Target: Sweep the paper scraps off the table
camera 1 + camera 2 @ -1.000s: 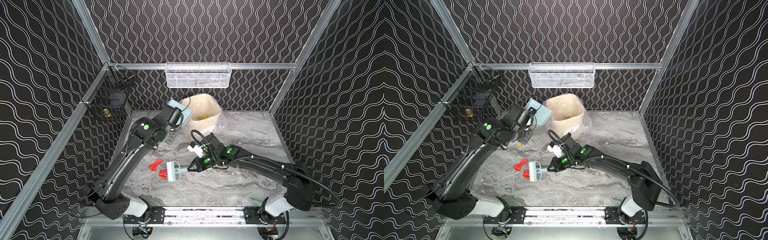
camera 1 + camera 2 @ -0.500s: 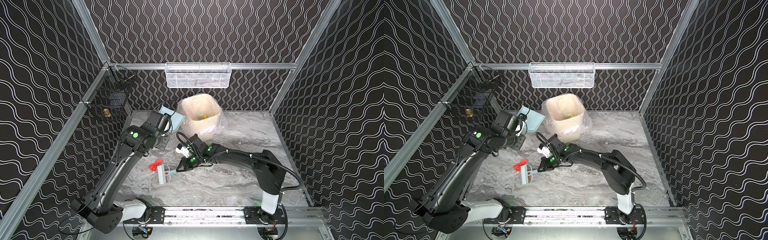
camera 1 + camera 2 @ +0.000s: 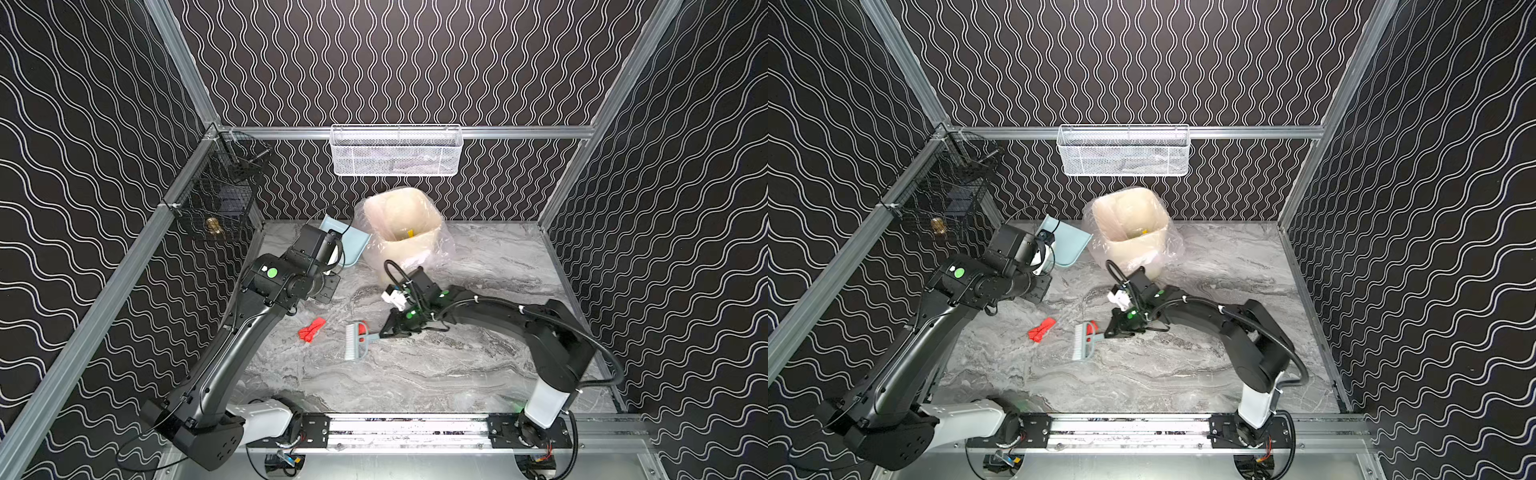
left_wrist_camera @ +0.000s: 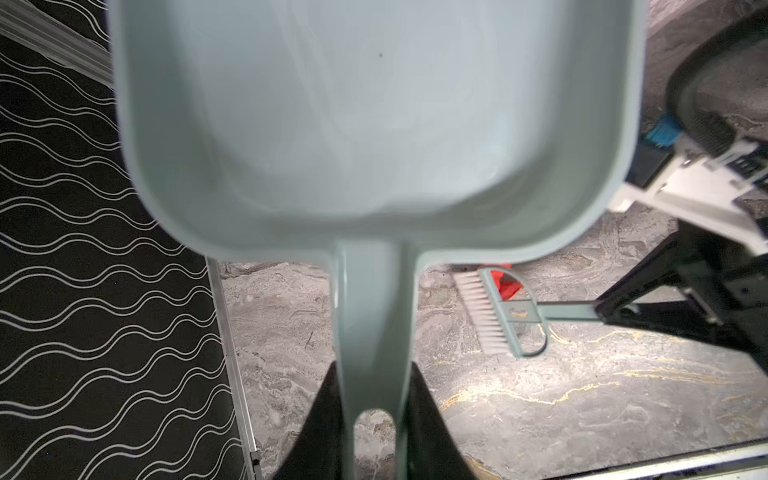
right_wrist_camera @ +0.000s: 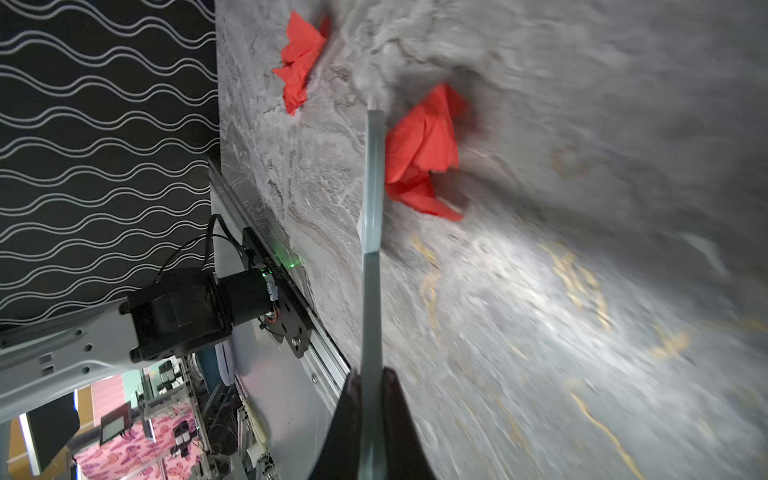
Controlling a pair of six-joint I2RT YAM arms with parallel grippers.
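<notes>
Red paper scraps (image 3: 311, 329), two of them, on the grey marble counter (image 3: 457, 365), left of middle in both top views. One lies alone, near the white bristles of the brush (image 3: 356, 341) but apart from them, on their left. The second red scrap (image 3: 363, 327) is on the other side of the brush head, tucked against its back beside the handle. The right wrist view shows it touching or just beside the head, but blur makes that hard to call.

The right claw (image 5: 371, 399) is clamped tight on the thin pale blue brush handle. The brush head is down at the counter with its bristles facing left, and the right arm stretches in toward the middle.

The left claw (image 4: 374, 399) is narrow, gripping the handle of the pale blue dustpan (image 4: 374, 124). The pan is empty and tilted, looks lifted off the counter, and sits just left of the cream bin (image 3: 415, 253) with its clear plastic liner at the back of the counter. The pan is well apart from the brush and both red scraps.

A yellow scrap (image 3: 410, 233) is visible inside the bin.

A white wire basket (image 3: 395, 160) hangs on the back rail and a black mesh basket (image 3: 220, 199) on the left rail. The black one holds a small gold-coloured item; the white one's contents are too dim to tell.
</notes>
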